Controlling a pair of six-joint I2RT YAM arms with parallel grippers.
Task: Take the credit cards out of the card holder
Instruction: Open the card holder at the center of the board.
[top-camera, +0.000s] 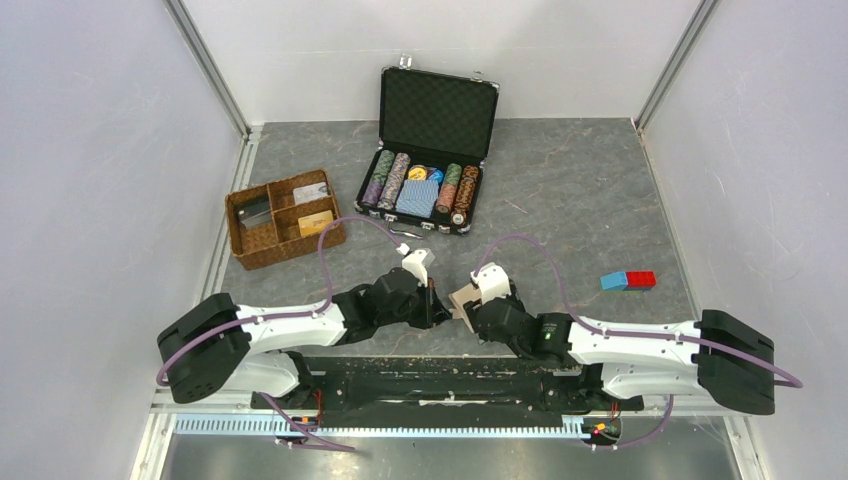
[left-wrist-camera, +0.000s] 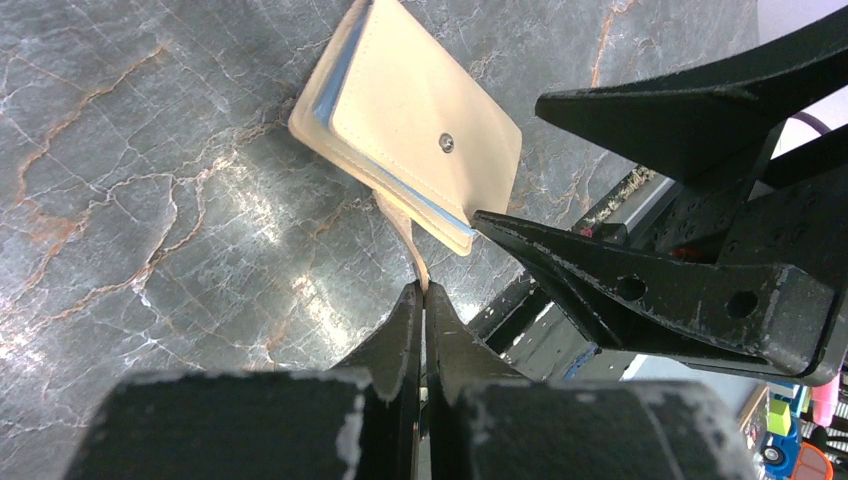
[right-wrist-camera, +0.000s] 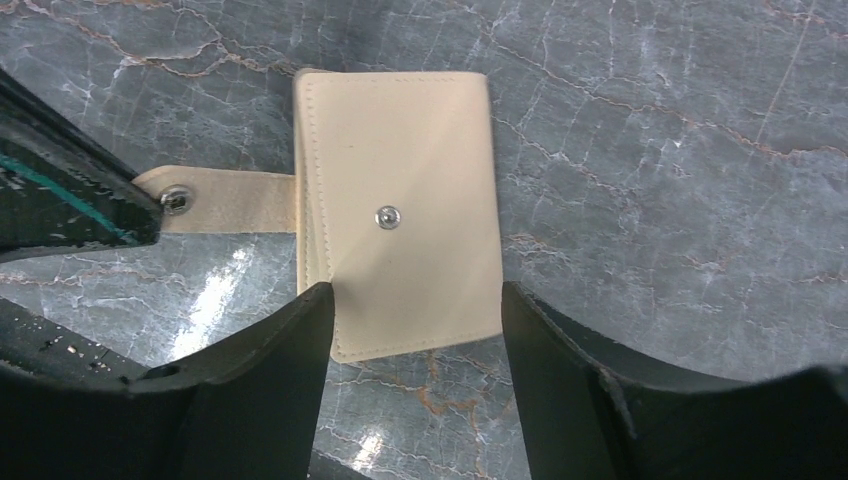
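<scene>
left pincer (left-wrist-camera: 422, 292) clenched on strap (right-wrist-camera: 240, 200) | right pincer (right-wrist-camera: 415, 295) straddles card holder (right-wrist-camera: 400, 150), grip unclear

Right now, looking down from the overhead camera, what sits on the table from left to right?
In order: brown wicker divided tray, open black case of poker chips, blue block, red block. The card holder is in front of the case: skipped.
</scene>
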